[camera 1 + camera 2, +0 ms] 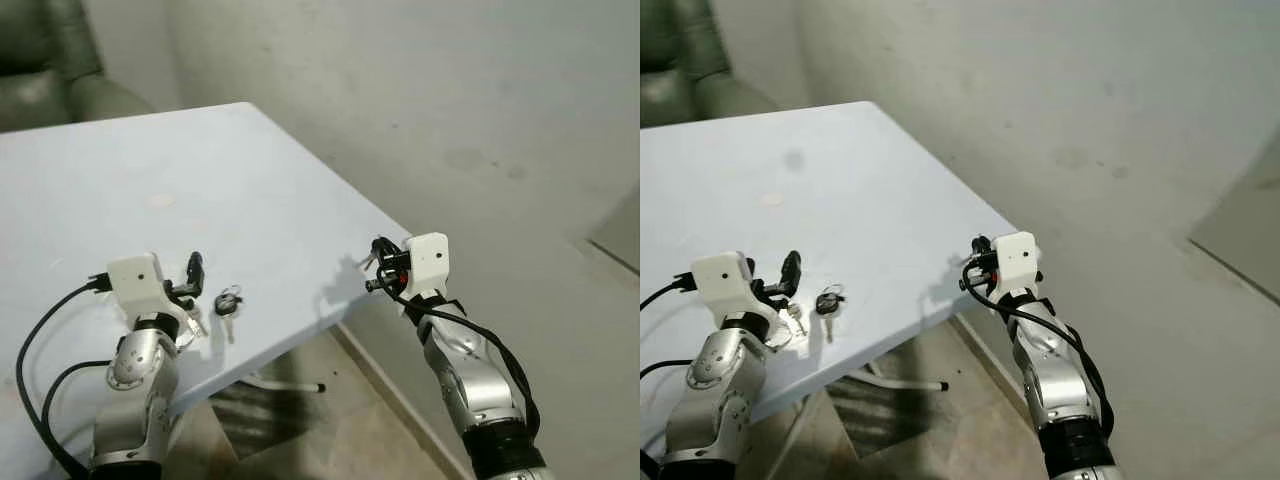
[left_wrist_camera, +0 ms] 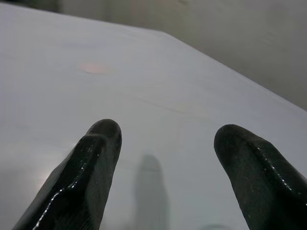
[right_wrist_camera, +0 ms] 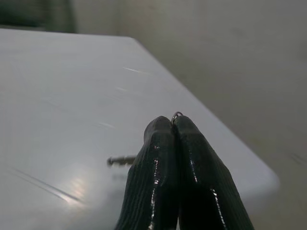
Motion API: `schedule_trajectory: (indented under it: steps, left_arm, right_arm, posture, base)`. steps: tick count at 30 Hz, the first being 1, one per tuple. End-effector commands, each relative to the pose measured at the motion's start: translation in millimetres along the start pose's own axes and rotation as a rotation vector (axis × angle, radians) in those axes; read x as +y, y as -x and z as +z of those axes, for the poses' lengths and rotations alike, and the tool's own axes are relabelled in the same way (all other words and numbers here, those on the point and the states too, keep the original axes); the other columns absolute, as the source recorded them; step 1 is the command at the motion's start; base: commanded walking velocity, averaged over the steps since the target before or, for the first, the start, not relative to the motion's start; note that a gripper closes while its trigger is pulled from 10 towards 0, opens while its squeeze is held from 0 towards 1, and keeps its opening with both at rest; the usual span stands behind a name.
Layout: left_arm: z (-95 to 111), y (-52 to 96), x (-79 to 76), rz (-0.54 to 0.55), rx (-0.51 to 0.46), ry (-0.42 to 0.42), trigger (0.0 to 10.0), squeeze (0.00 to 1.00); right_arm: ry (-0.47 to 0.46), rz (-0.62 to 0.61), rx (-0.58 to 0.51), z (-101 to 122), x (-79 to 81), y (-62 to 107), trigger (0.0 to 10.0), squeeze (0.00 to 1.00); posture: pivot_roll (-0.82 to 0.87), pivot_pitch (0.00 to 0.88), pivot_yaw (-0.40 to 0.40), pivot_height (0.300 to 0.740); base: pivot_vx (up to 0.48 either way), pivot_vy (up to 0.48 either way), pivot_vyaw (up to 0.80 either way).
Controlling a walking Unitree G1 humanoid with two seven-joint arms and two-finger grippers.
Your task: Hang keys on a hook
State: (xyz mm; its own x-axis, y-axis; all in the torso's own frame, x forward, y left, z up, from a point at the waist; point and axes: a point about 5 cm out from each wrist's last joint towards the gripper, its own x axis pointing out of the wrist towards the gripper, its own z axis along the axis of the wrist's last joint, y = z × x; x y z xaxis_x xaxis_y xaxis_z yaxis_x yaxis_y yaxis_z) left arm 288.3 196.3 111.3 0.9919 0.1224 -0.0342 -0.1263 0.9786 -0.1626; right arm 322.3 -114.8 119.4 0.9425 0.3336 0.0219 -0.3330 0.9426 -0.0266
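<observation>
A bunch of keys with a black head (image 1: 228, 303) lies on the pale blue table (image 1: 200, 190) near its front edge. My left gripper (image 1: 190, 278) hovers just left of that bunch, open; its fingers (image 2: 98, 143) stand wide apart over bare tabletop. More silver keys (image 1: 195, 322) lie under that wrist. My right gripper (image 1: 376, 265) is held at the table's right edge and is shut. A thin metal key ring (image 3: 176, 115) pokes out between its tips, and a small key (image 3: 120, 161) juts out beside the fingers.
A green armchair (image 1: 50, 60) stands behind the table at the back left. A grey wall (image 1: 480, 100) runs along the right. The table's white leg (image 1: 285, 385) and tiled floor show below its front corner.
</observation>
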Motion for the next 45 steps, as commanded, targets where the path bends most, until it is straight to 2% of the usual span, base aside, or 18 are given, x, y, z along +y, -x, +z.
schedule_trajectory:
  steps: [1,14,30,35,45]
  left_arm:
    - [-2.0,-1.4,-9.4,-0.018,0.017,0.001,10.0,0.00]
    - [1.2,-1.3,-10.6,-0.034,-0.009,-0.069,10.0,0.00]
    - [0.9,-0.8,-11.3,-0.039,-0.010,-0.058,10.0,0.00]
    - [3.6,-2.1,-8.8,-0.041,-0.006,-0.070,10.0,0.00]
    - [4.1,-6.3,-13.7,-0.068,0.018,-0.092,10.0,0.00]
  right_arm:
    - [0.015,-0.022,0.003,1.6,-9.3,3.4,10.0,0.00]
    - [0.020,-0.015,0.008,2.0,-8.2,2.8,10.0,0.00]
    - [0.019,-0.025,0.009,1.7,-8.3,3.4,10.0,0.00]
    - [-0.002,-0.054,-0.001,1.1,-5.5,3.9,10.0,0.00]
    - [-0.030,-0.114,0.004,-4.9,-6.9,9.4,10.0,0.00]
  posture:
    - [-0.06,0.000,-0.062,0.728]
    - [-0.06,0.000,-0.069,0.728]
    - [-0.06,0.000,-0.069,0.728]
    - [-0.07,0.000,-0.014,0.728]
    - [-0.10,0.000,0.035,0.728]
  base:
    - [0.000,0.000,-0.66]
    - [0.000,0.000,-0.66]
    - [0.000,0.000,-0.66]
    - [0.000,0.000,-0.66]
    - [0.000,0.000,-0.66]
